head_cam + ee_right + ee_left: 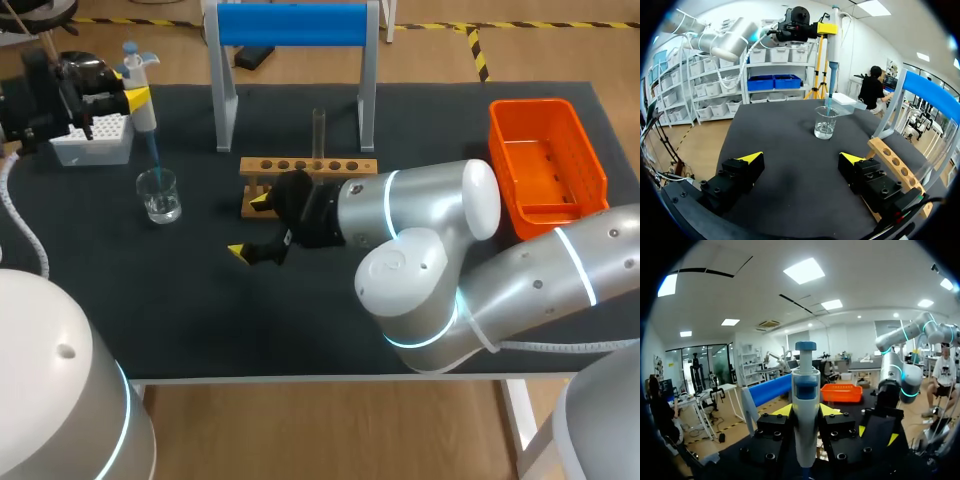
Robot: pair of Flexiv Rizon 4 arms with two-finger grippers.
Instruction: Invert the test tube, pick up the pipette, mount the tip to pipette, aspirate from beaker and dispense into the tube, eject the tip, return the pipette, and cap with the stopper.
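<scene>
My left gripper (pixel 133 100) is at the table's far left, shut on a white and blue pipette (pixel 141 72) held upright. The pipette's blue tip (pixel 155 155) reaches down into the glass beaker (pixel 160 195), which holds clear liquid. In the left wrist view the pipette (pixel 805 385) stands between the fingers of the left gripper (pixel 806 415). A clear test tube (pixel 319 132) stands upright in the wooden rack (pixel 310 168). My right gripper (pixel 250 227) hangs open beside the rack's left end, holding nothing. From the right gripper (pixel 801 159), the beaker (pixel 826 122) and pipette (pixel 832 45) lie ahead.
A white tip box (pixel 95 140) sits at the far left behind the beaker. The blue-topped pipette stand (pixel 292 25) rises behind the rack. An orange basket (pixel 545 165) lies at the right. The rack (pixel 895 162) runs beside my right gripper.
</scene>
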